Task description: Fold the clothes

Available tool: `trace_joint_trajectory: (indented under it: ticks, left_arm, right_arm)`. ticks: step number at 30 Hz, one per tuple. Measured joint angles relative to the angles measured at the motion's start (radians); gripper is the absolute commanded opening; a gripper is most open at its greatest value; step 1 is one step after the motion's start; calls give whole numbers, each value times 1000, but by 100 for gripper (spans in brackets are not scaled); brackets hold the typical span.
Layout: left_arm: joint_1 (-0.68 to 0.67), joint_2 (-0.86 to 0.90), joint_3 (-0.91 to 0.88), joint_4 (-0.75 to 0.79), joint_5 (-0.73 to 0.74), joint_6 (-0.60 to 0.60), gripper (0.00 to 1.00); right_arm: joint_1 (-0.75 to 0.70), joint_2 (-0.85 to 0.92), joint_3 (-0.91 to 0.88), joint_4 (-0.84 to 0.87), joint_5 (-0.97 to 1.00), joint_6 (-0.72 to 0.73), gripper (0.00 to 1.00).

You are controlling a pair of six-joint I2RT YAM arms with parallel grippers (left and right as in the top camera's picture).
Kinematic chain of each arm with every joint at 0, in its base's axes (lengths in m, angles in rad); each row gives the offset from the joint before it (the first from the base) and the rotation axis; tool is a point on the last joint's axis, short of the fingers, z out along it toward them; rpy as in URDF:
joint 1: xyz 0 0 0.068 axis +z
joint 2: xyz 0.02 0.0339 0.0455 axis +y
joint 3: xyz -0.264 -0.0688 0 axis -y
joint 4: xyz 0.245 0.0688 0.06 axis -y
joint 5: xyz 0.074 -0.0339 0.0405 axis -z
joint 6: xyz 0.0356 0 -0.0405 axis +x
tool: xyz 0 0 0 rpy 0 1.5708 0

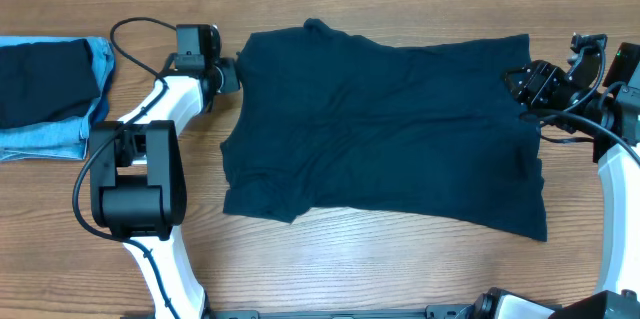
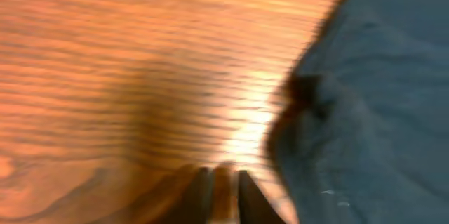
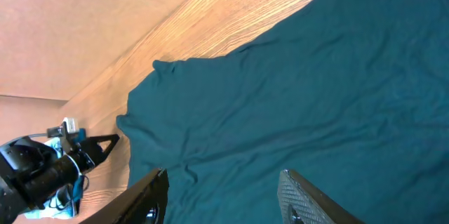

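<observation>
Half open and empty, right hand (image 3: 223, 176) hovers over the navy shirt (image 1: 385, 129) at its right edge. Left hand (image 2: 224, 179), just off its left edge, is narrowly open and empty. Shirt lies flat on the bench (image 1: 400, 269), denim pieces (image 1: 45, 139) well left.

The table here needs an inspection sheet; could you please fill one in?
Surface: wooden table, bare around the cloth.
Job's things: navy shirt spread flat, unfolded; folded pile at the far left edge.
Clutter: nothing seen.
Grippers: left gripper beside the shirt's edge, narrowly open, empty; right gripper open over the shirt.
Cables: black cable looped near the left gripper.
Surroundings: tan wall behind the table.
</observation>
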State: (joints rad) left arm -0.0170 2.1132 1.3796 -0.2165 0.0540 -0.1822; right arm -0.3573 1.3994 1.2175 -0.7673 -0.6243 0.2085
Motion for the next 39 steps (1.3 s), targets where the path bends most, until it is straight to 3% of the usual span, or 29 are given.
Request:
trace_joint_trajectory:
  ticks: [3, 10, 14, 21, 26, 39]
  left_arm:
    - [-8, 0, 48, -24, 68, 9, 42]
    - [-33, -5, 198, -117, 166, 9, 47]
    - [-77, -2, 206, -121, 167, 9, 40]
    - [-161, 101, 206, -105, 169, 9, 16]
    - [-164, 150, 209, -97, 167, 16, 4]
    - [-154, 155, 230, -146, 16, 17, 4]
  right_arm:
    - [0, 0, 0, 0, 0, 0, 54]
    - [0, 0, 0, -3, 0, 0, 55]
    - [0, 0, 0, -3, 0, 0, 55]
    - [0, 0, 0, -5, 0, 0, 55]
    - [0, 0, 0, -20, 0, 0, 55]
    - [0, 0, 0, -34, 0, 0, 54]
